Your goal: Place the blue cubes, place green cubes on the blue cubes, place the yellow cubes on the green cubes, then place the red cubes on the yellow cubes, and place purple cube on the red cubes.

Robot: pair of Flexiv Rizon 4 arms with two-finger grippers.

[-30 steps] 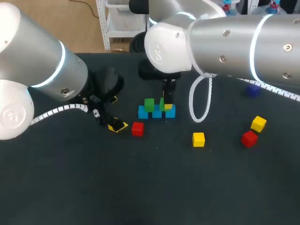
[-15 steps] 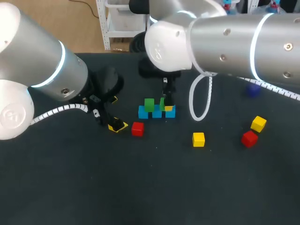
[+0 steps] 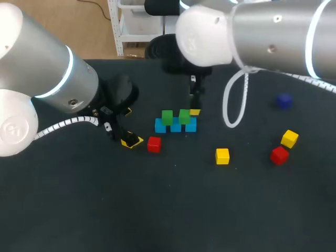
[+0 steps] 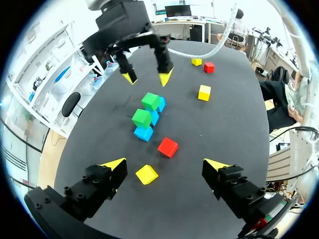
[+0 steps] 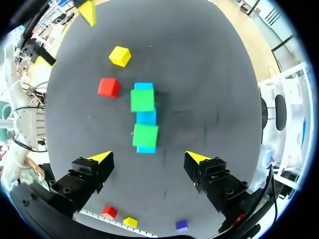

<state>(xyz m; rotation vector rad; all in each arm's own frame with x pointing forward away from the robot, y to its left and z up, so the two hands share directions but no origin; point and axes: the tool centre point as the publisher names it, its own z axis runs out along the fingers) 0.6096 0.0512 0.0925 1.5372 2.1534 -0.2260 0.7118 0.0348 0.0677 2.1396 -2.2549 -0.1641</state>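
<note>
Blue cubes (image 3: 176, 127), item (a): where do they lie, asks my colleague.

Me: Three of them lie in a straight row near the middle of the dark table (image 3: 168, 210), with small gaps between them. Item (b), two green cubes (image 3: 167, 117), rests on top of the row, each one straddling a gap between two blue ones.

Colleague: And the hands?

Me: Item (c), the right gripper (image 4: 147, 77), hangs above the table just beyond the row. In its own wrist view the fingers are spread wide with nothing between them, and the row lies below and ahead. Item (d), the left gripper (image 4: 165, 163), is well above the table on my left. Its fingers are also spread wide and grip nothing. A near yellow cube (image 4: 147, 174) lies on the table below them, closer to one finger, apart from both.

Colleague: The loose pieces?

Me: A near red cube (image 3: 154, 144) lies just in front of the row's left end. A middle yellow cube (image 3: 222, 156) lies in front of the row's right end, well apart from it. Far to my right are a far yellow cube (image 3: 289, 138) and a far red cube (image 3: 279, 155), near each other. The purple cube (image 3: 284, 101) lies alone behind them.
</note>
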